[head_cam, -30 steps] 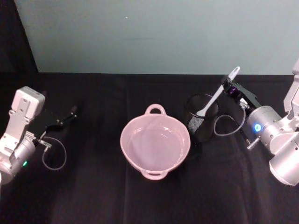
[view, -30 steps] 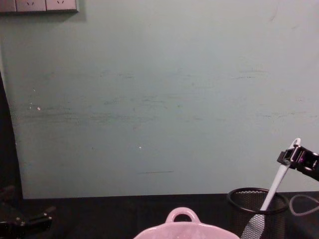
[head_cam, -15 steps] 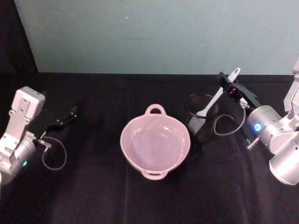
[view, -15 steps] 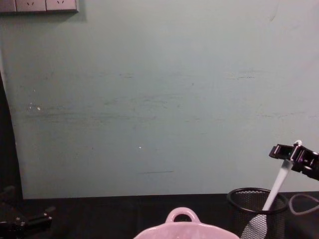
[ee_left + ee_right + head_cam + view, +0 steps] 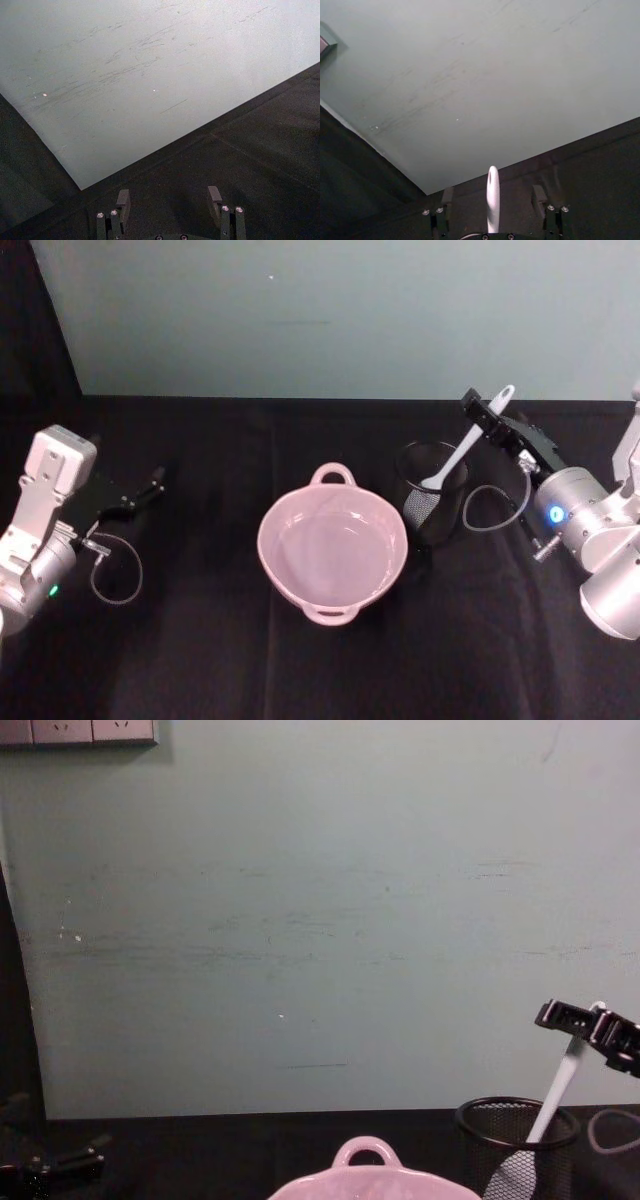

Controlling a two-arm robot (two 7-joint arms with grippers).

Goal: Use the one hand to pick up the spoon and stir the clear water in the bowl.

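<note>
While spoon [image 5: 466,439] stands in mesh cup [image 5: 432,492] — handle between right gripper [image 5: 486,416] jaws, spread, unclamped.

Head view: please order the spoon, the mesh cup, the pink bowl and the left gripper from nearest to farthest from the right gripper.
1. spoon, between the right gripper fingers
2. mesh cup, just below it
3. bowl, table centre
4. left gripper, far left side
</note>
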